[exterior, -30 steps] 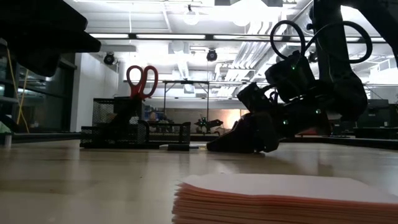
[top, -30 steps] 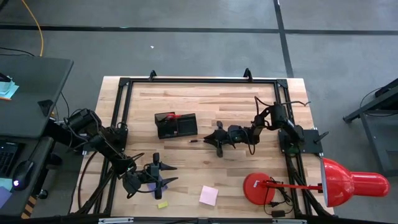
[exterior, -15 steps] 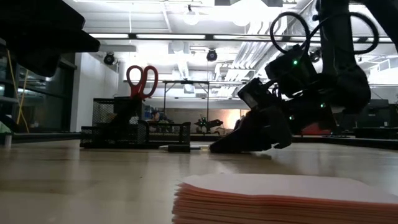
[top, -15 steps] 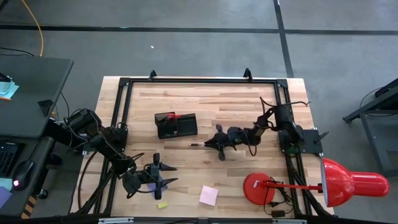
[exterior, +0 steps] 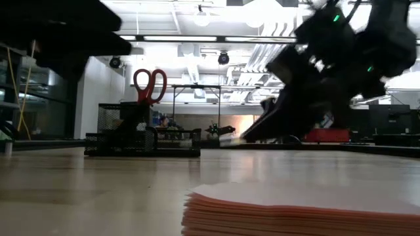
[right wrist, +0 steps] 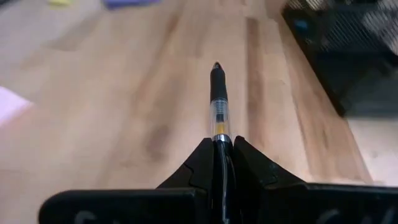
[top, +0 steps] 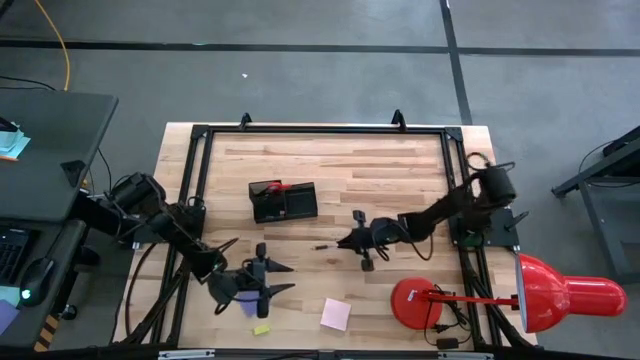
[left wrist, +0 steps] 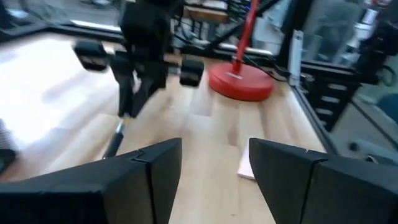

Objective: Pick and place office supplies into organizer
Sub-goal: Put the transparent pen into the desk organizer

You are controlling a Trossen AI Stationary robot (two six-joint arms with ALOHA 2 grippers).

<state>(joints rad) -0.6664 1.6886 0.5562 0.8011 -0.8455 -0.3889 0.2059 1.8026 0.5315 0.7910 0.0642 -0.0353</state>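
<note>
a: starting with the high view. table [top: 330, 170], light wood, dark frame around it. organizer [top: 284, 201], black, left of centre, with something red showing at its top. right gripper [top: 345, 241] just right of centre, a pen [top: 322, 244] sticking out of its tip toward the organizer, still apart from it.

b: left side?

a: left gripper [top: 282, 279] near the front edge, fingers spread partway, nothing between them. a blue-purple note pad [top: 249, 305] partly under that arm, a yellow piece [top: 262, 328] in front of it, a pink note pad [top: 336, 313] to the right. red lamp [top: 520, 296], base on the front right corner.

b: low view.

a: pink note pad [exterior: 302, 206] close in front, a stack of sheets. organizer [exterior: 143, 138] at the back left, red-handled scissors [exterior: 150, 84] standing upright in it, handles up. right gripper [exterior: 252, 134] raised above the table top, tilted downward.

b: left wrist view.

a: own two fingers [left wrist: 152, 174] apart with bare wood between. farther off, the right gripper [left wrist: 127, 112] pointing down, the pen [left wrist: 115, 138] under it. lamp base [left wrist: 240, 82] behind, pink note pad [left wrist: 246, 168] at the finger's edge.

b: right wrist view.

a: fingers [right wrist: 200, 163] pinched together on the pen [right wrist: 217, 102], clear barrel, dark tip pointing away. organizer [right wrist: 344, 43] to one side, blurred. pink note pad [right wrist: 11, 102], blue-purple note pad [right wrist: 130, 3] and yellow piece [right wrist: 60, 2] at the edges.
</note>
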